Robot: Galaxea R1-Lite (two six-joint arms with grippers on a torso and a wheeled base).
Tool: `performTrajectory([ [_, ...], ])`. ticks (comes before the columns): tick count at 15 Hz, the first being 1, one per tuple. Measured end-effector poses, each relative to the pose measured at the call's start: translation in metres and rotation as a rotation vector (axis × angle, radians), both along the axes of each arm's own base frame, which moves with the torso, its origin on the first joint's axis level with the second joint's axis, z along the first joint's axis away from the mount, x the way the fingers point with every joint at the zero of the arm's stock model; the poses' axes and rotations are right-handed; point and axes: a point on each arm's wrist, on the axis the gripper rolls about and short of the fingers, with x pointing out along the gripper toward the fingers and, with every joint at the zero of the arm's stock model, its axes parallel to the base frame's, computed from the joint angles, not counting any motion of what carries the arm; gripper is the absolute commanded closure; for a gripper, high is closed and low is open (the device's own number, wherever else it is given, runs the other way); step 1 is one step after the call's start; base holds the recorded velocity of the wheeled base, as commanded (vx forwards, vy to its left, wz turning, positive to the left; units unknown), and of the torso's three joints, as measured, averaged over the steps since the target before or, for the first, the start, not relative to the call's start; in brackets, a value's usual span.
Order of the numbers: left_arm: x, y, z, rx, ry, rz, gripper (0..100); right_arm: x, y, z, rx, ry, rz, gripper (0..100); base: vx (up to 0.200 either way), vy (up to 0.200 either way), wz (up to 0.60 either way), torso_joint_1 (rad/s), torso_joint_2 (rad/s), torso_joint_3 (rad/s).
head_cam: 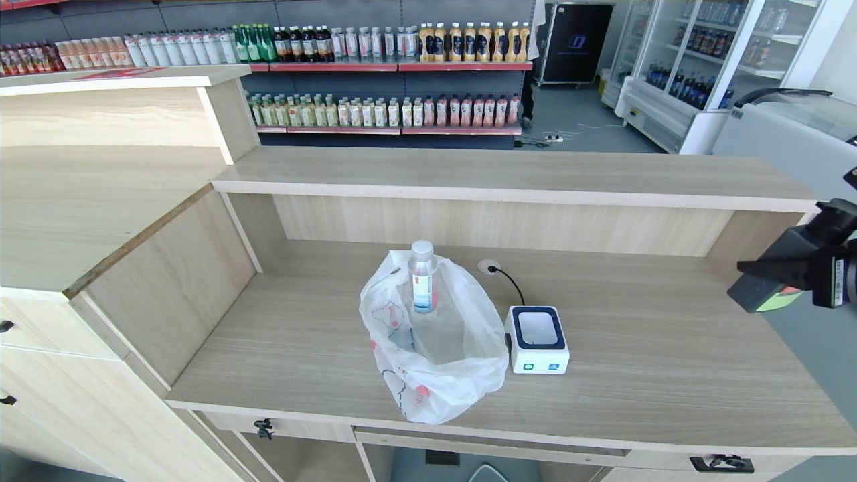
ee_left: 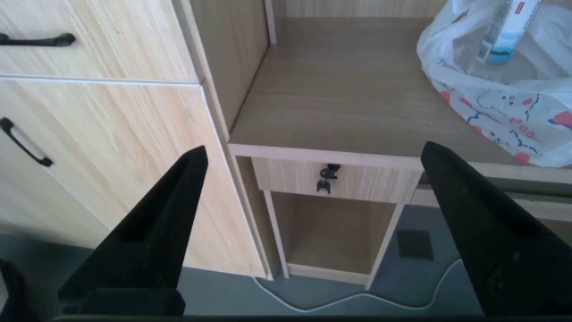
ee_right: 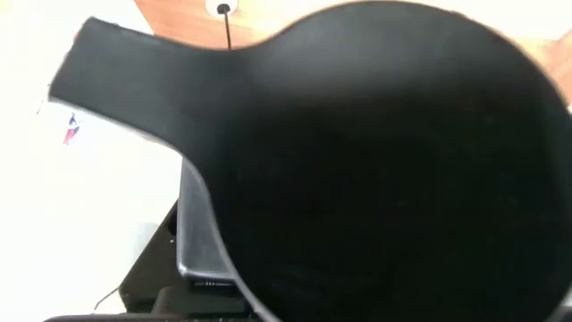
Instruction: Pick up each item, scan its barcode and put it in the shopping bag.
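Shopping bag (head_cam: 408, 381) holds an upright bottle (head_cam: 422, 284), just beside the scanner (head_cam: 537, 338).

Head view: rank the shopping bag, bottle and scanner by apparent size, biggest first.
1. shopping bag
2. scanner
3. bottle, taller but slimmer than the scanner. Its base stands inside the bag, so ranks two and three are unsure.

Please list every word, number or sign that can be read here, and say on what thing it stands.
No text can be read clearly.
Label of the bottle: print too small.
shopping bag: cartoon drawings, no readable words.
scanner: two small marks on its front, too small.
shelf bottles: labels too small.
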Motion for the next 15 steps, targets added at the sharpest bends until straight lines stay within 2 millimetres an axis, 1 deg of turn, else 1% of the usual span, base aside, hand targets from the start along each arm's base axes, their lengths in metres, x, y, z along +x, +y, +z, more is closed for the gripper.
performTrajectory([
  [2, 0.0, 0.0, 0.0, 0.0, 0.0, 0.0, 0, -0.002, 0.0, -0.001, 0.042, 0.026, -0.021, 100, 0.0, 0.0, 0.6, -0.051, 0.13, 0.076],
  [5, 0.0, 0.0, 0.0, 0.0, 0.0, 0.0, 0, -0.003, 0.002, -0.002, 0.118, 0.067, -0.093, 100, 0.0, 0.0, 0.6, -0.137, 0.34, 0.201],
  [7, 0.0, 0.0, 0.0, 0.0, 0.0, 0.0, 0, 0.0, 0.009, -0.002, 0.275, 0.133, -0.19, 100, 0.0, 0.0, 0.0, -0.144, 0.37, 0.21],
  [8, 0.0, 0.0, 0.0, 0.0, 0.0, 0.0, 0, 0.003, 0.013, -0.002, 0.301, 0.154, -0.198, 100, 0.0, 0.0, 0.0, -0.066, 0.13, 0.071],
  [11, 0.0, 0.0, 0.0, 0.0, 0.0, 0.0, 0, 0.007, 0.018, -0.013, 0.331, 0.26, -0.207, 100, 0.0, 0.0, 0.0, -0.009, 0.02, 0.014],
  [15, 0.0, 0.0, 0.0, 0.0, 0.0, -0.001, 0, 0.018, 0.018, -0.016, 0.336, 0.292, -0.213, 100, 0.0, 0.0, 0.0, 0.0, 0.0, 0.0],
])
